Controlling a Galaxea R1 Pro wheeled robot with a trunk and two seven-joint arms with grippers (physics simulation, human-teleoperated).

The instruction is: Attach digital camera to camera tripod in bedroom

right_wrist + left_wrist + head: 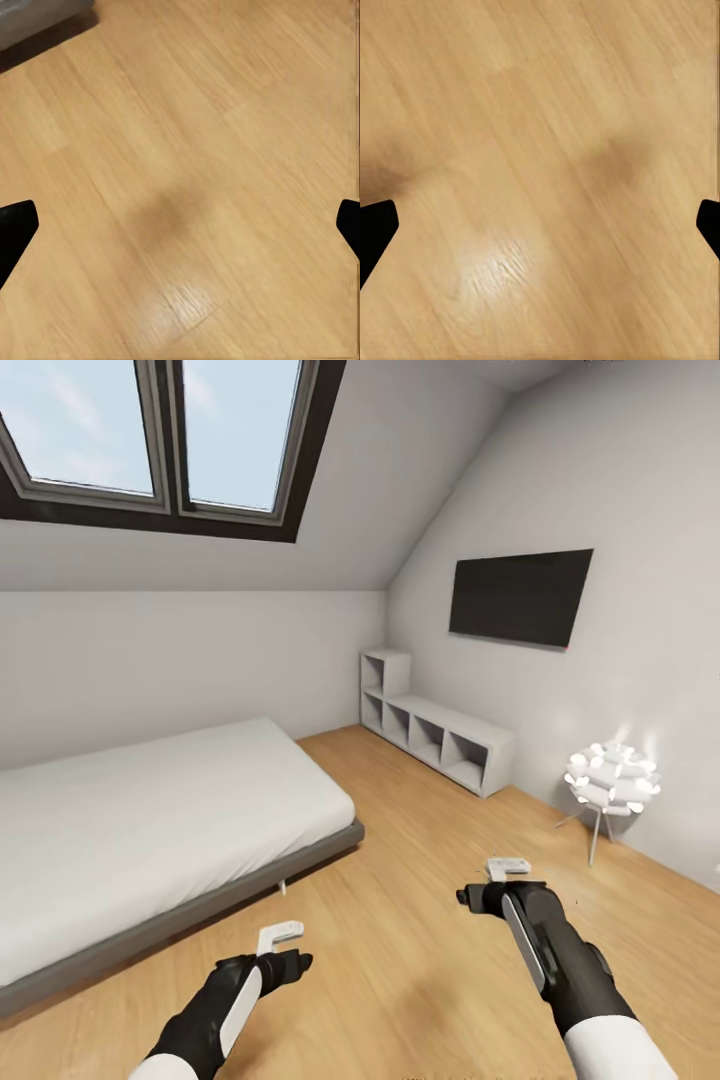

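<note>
I am in the bedroom, with its light wood floor, pale grey walls and a skylight in the sloped ceiling. The digital camera and the camera tripod are out of view. My left gripper hangs low over the floor beside the bed, open and empty. My right gripper is held over the floor further right, also open and empty. In both wrist views the dark fingertips stand wide apart at the frame edges over bare wood.
A low grey bed with a white mattress fills the left. A white cube shelf runs along the right wall under a black wall TV. A lit white floor lamp stands at the right.
</note>
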